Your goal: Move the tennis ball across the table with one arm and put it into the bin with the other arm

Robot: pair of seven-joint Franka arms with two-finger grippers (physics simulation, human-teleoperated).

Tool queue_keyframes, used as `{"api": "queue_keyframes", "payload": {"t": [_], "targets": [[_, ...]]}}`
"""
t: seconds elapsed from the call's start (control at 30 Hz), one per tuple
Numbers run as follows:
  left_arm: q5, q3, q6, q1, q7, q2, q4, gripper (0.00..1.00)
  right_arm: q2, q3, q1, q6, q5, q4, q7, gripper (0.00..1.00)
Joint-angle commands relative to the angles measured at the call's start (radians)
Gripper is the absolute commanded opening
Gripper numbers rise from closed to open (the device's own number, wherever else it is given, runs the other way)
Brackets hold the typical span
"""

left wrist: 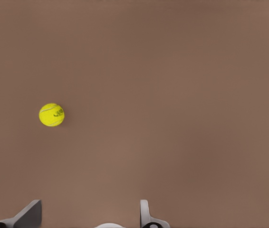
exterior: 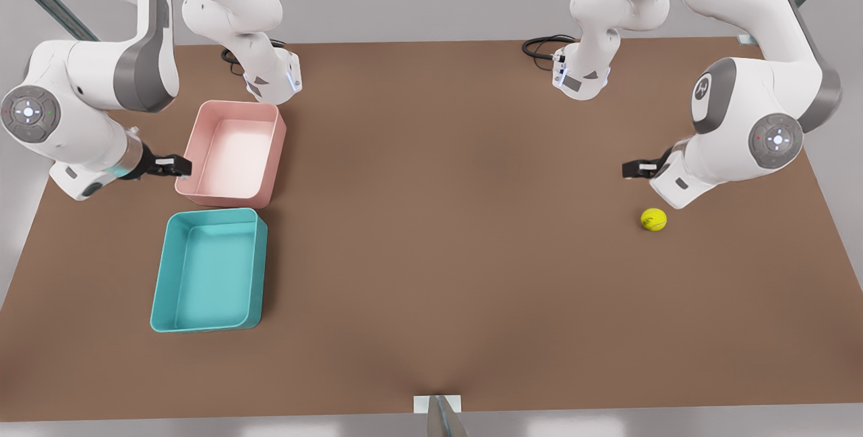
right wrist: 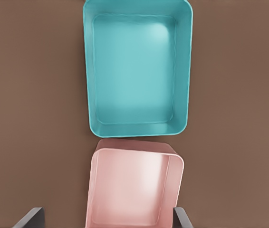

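The tennis ball (exterior: 653, 219) (left wrist: 52, 115) lies on the brown table (exterior: 431, 221) near the front view's right edge. My left gripper (exterior: 632, 168) (left wrist: 89, 213) hovers above the table just behind the ball, open and holding nothing. The teal bin (exterior: 209, 270) (right wrist: 138, 69) sits at the front view's left with nothing inside. My right gripper (exterior: 176, 166) (right wrist: 107, 217) hangs open over the near edge of the pink tray, above and behind the bin.
A pink tray (exterior: 232, 152) (right wrist: 133, 187) of the same shape stands right behind the teal bin, almost touching it. The two arm bases and black cables (exterior: 543, 46) are at the table's far edge. A wide stretch of bare tabletop separates ball and bins.
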Motion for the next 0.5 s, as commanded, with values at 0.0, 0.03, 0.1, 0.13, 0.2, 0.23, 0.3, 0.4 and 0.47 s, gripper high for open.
{"api": "queue_keyframes", "payload": {"t": [0.0, 0.03, 0.1, 0.13, 0.2, 0.23, 0.3, 0.4, 0.47], "targets": [[0.0, 0.0, 0.049, 0.0, 0.007, -0.001, 0.001, 1.0, -0.002, 0.0, 0.0, 0.043, 0.0, -0.001, -0.009, 1.0], [-0.003, 0.005, 0.046, 0.0, 0.007, -0.001, 0.001, 1.0, -0.002, 0.0, -0.001, 0.038, -0.001, -0.001, -0.003, 1.0], [0.006, 0.006, 0.055, 0.002, 0.097, 0.001, -0.008, 0.55, 0.003, -0.002, -0.001, 0.028, -0.014, -0.001, 0.0, 1.0], [0.071, 0.013, 0.086, 0.017, 0.327, 0.016, -0.013, 0.21, 0.038, -0.001, -0.012, 0.028, -0.011, 0.001, -0.003, 1.0], [0.16, 0.017, 0.297, 0.049, 0.662, 0.024, -0.104, 0.21, 0.058, -0.001, -0.018, 0.026, -0.011, 0.002, -0.011, 1.0], [0.158, 0.058, 0.405, 0.061, 0.901, 0.024, -0.146, 0.21, 0.074, -0.002, -0.017, 0.025, -0.012, 0.001, -0.011, 1.0], [0.141, 0.072, 0.571, 0.094, 1.321, 0.045, -0.216, 0.21, 0.084, 0.001, -0.011, 0.029, -0.011, -0.011, 0.003, 1.0], [0.197, 0.077, 0.776, 0.133, 1.9, 0.077, -0.318, 0.21, 0.077, 0.003, -0.009, 0.025, -0.014, -0.01, -0.014, 1.0], [0.198, 0.079, 0.79, 0.195, 2.182, 0.135, -0.32, 0.21, 0.072, 0.004, -0.006, 0.022, -0.012, -0.014, -0.014, 1.0]]}}
